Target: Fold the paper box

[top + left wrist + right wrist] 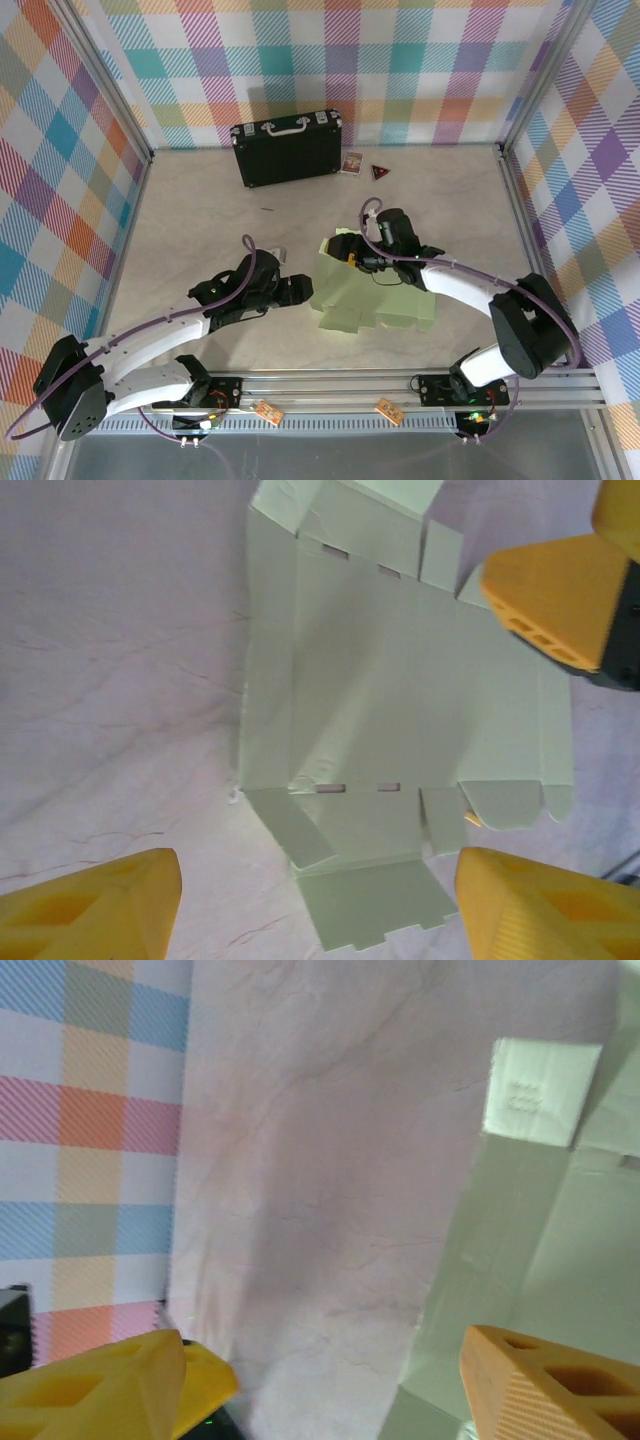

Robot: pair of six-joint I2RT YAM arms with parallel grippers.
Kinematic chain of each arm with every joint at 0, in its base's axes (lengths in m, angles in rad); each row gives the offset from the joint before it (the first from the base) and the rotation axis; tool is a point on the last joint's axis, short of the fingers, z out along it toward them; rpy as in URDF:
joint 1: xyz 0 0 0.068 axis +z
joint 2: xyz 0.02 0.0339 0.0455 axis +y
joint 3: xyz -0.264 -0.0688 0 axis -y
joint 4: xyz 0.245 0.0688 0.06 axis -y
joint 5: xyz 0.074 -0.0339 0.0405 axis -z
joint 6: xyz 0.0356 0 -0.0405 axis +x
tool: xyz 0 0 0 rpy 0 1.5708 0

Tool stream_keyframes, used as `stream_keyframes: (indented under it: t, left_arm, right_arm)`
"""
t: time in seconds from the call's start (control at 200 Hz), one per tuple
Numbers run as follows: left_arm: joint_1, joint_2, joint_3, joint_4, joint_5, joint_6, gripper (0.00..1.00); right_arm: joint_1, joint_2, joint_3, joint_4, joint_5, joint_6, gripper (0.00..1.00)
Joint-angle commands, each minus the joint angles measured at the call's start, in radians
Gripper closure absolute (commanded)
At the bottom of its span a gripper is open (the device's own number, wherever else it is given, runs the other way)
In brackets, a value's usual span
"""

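**Desk:** Where do we stand with the box (380, 295)?

**Floor:** We have it spread almost flat on the table (200, 220), a creased pale-green cut-out with its flaps out. The case (287, 150) sits well beyond its far edge.

**Desk:** And our grippers?

**Floor:** Our left gripper (315, 880) is poised at the box's left edge, jaws wide apart and holding nothing. Our right gripper (322, 1360) straddles the box's far-left corner, one finger over the card and one off it. Its jaws are spread too, with nothing between them.

**Desk:** Which step is this?

**Floor:** An early one, we judge. No wall stands up, and we are between grips, choosing a fold.

**Desk:** What does the next move ask of us?

**Floor:** As we read it, one gripper pins the middle panel while the other catches a side flap and swings it up along its crease. On card this thin, a loose pin could let the whole sheet slide instead of bending.
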Motion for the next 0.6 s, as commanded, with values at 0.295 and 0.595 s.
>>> stream_keyframes:
  t: [0.295, 0.595]
  left_arm:
    - [0.023, 0.242, 0.067, 0.061, 0.086, 0.043, 0.31]
    - [-0.003, 0.352, 0.048, 0.154, 0.132, 0.011, 0.4]
  right_arm:
    - [0.004, 0.093, -0.001, -0.261, 0.024, -0.253, 0.59]
    - [0.01, 0.188, -0.033, -0.184, -0.013, -0.219, 0.65]
